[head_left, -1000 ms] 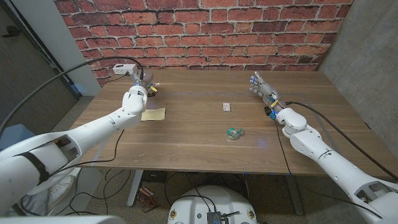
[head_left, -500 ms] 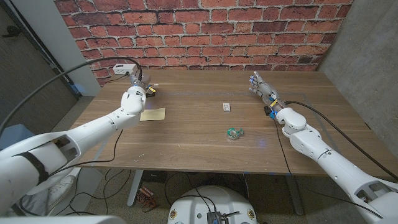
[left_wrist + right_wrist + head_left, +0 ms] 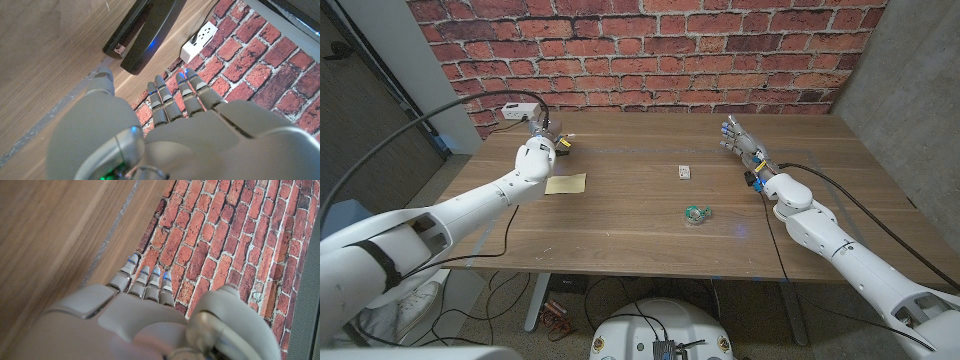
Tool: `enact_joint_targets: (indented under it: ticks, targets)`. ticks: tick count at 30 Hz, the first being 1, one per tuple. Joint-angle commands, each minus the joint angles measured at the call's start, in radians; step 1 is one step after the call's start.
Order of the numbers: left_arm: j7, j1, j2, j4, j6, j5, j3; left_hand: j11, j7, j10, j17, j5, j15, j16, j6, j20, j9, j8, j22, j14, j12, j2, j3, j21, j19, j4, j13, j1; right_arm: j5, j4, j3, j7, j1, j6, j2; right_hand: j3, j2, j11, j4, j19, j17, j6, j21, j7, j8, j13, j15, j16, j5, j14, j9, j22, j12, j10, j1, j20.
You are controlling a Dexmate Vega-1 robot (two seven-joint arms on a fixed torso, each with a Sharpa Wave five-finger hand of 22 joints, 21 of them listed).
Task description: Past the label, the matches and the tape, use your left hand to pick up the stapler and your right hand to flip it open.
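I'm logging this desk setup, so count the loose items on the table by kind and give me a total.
Stapler: 1
Yellow label: 1
Matchbox: 1
Tape roll: 1
White power strip: 1
Total: 5

My left hand [image 3: 542, 140] hangs over the far left part of the desk [image 3: 620, 215], just beside the stapler [image 3: 142, 30], which lies near the desk's back edge. Behind the stapler, at that edge, a power strip [image 3: 520, 110] sits against the brick wall [image 3: 650, 55]. The label [image 3: 566, 183] lies on the desk in front of my left hand. The matches [image 3: 685, 172] lie near the middle, the tape [image 3: 697, 213] in front of them. My right hand [image 3: 740, 138] stands at the far right.
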Motion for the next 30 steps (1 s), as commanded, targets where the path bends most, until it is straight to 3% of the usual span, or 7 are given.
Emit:
enact_joint_targets:
  ticks: [1,4,12,30]
  targets:
    - [-0.054,-0.027,-0.012,0.028,0.004,0.000,0.024,0.000,-0.005,-0.012,0.000,0.017,-0.172,-0.008,-0.019,-0.022,0.004,-0.007,0.002,-0.010,-0.007,0.020,-0.001,-0.004,0.000,0.007,0.004,0.007,-0.002,0.000,-0.002,-0.004,0.002,-0.007,0.002,-0.001,-0.003,0.004,0.000,-0.004,0.002,-0.006,-0.003,-0.002,-0.001,0.001,-0.022,0.001,-0.005,-0.003,0.002,-0.001,0.000,-0.003,0.007,0.000]
    - [-0.064,-0.030,-0.010,0.026,0.003,-0.004,0.024,-0.001,-0.007,-0.018,-0.002,0.023,-0.174,-0.011,-0.023,-0.022,0.006,-0.008,0.001,-0.012,-0.010,0.021,0.000,-0.005,-0.003,0.004,0.004,0.015,-0.003,0.000,-0.002,-0.007,0.002,-0.009,0.002,-0.001,-0.003,0.005,0.000,-0.004,0.003,-0.006,-0.003,-0.002,-0.001,0.001,-0.023,0.001,-0.005,-0.004,0.002,-0.001,0.000,-0.003,0.007,0.001]
    - [-0.116,-0.054,-0.011,0.034,0.005,0.008,0.042,-0.002,-0.001,0.002,-0.010,0.042,-0.172,-0.011,-0.033,-0.021,0.013,-0.009,0.000,0.002,-0.008,0.079,0.025,-0.009,-0.012,0.001,0.006,0.055,-0.003,-0.003,0.001,-0.011,0.001,-0.012,0.000,0.001,-0.001,0.002,-0.001,-0.004,0.003,-0.006,-0.003,-0.001,-0.001,0.001,-0.023,0.002,-0.005,-0.004,0.002,-0.001,0.002,-0.001,0.008,0.001]
    - [-0.133,-0.074,-0.040,0.076,-0.003,0.000,0.066,-0.001,0.006,0.003,-0.016,0.042,-0.171,-0.013,-0.021,-0.025,0.016,-0.006,0.001,0.012,-0.011,0.088,0.021,0.002,0.013,0.003,0.006,0.059,-0.002,-0.032,0.007,-0.024,-0.016,-0.027,-0.015,0.001,0.000,0.005,0.002,-0.005,0.004,-0.006,-0.003,-0.001,-0.001,0.001,-0.021,0.003,-0.006,-0.005,0.002,-0.001,0.001,-0.003,0.004,0.002]
